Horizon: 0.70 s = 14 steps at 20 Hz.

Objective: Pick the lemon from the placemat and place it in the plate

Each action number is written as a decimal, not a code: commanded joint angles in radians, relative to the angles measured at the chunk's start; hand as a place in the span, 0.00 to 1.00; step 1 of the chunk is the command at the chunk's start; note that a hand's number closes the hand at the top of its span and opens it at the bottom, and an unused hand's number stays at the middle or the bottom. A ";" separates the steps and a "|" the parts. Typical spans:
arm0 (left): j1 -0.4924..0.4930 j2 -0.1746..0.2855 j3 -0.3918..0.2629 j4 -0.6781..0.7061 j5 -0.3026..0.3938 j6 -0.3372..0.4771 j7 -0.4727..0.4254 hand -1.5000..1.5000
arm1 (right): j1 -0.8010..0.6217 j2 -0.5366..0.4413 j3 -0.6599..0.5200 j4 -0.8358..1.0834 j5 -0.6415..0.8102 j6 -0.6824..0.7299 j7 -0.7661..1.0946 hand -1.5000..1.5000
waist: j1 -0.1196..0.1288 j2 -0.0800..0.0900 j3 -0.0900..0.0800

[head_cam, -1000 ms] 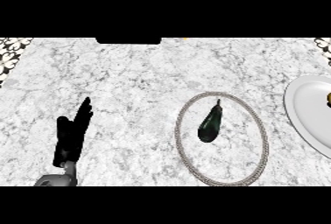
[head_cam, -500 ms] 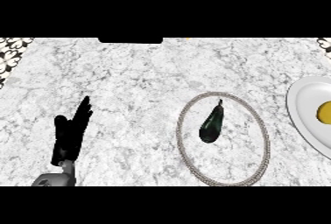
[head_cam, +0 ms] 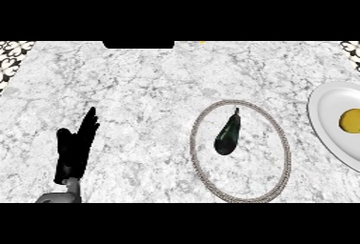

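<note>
Mostly marble counter (head_cam: 141,95), white with grey veining, spread across the whole view. Closed off along the far edge by a dark slab (head_cam: 138,44) left of centre, plus a patterned strip (head_cam: 14,51) in the far left corner and another in the far right.

Next in size, oval placemat (head_cam: 193,150) with a rope-like border, lying right of centre and reaching almost to the view's lower edge.

Then white plate (head_cam: 325,119), cut off by the right edge. Near the placemat's right rim but apart from it, with a narrow band of bare marble between.

Down in the lower left corner, grey left forearm (head_cam: 62,195), barely showing, coming in from the lower edge. Above it, black left hand (head_cam: 74,152), released: fingers straight and close together, tips slanting up and a little to the right, with a shorter part set off on the left side. Holds nothing, touches none of the objects. Resting on the marble or raised above it: cannot tell.

Wide bare counter between that hand and the placemat's left rim. More bare counter over the whole far half. Only a slim margin between the hand and the view's left edge.

Smaller, dark slim eggplant (head_cam: 227,137) on the placemat, in its upper left part, thin stem end pointing toward the far side and tilted slightly right. Inside the border, clear of it.

Smallest, yellow lemon (head_cam: 350,121), off the placemat and lying in the plate, against the right edge of the view and partly cut by it, well apart from the hand
</note>
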 commanded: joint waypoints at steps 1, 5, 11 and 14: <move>-0.007 -0.003 -0.010 -0.049 -0.020 0.024 0.048 0.50 | -0.022 -0.038 -0.148 0.056 -0.163 0.109 -0.063 0.00 | -0.006 -0.002 0.001; -0.030 0.014 0.020 0.020 0.005 -0.009 -0.007 0.50 | -0.017 -0.085 -0.195 0.123 -0.228 0.219 -0.062 0.00 | -0.002 0.002 -0.001; 0.002 -0.017 -0.010 -0.003 -0.019 0.010 -0.005 0.50 | 0.036 -0.141 -0.180 0.208 -0.239 0.314 -0.159 0.00 | 0.009 0.004 0.000; -0.070 -0.015 0.012 0.045 -0.022 0.022 0.009 0.50 | 0.033 -0.110 -0.164 0.183 -0.243 0.295 -0.212 0.00 | 0.005 0.005 0.000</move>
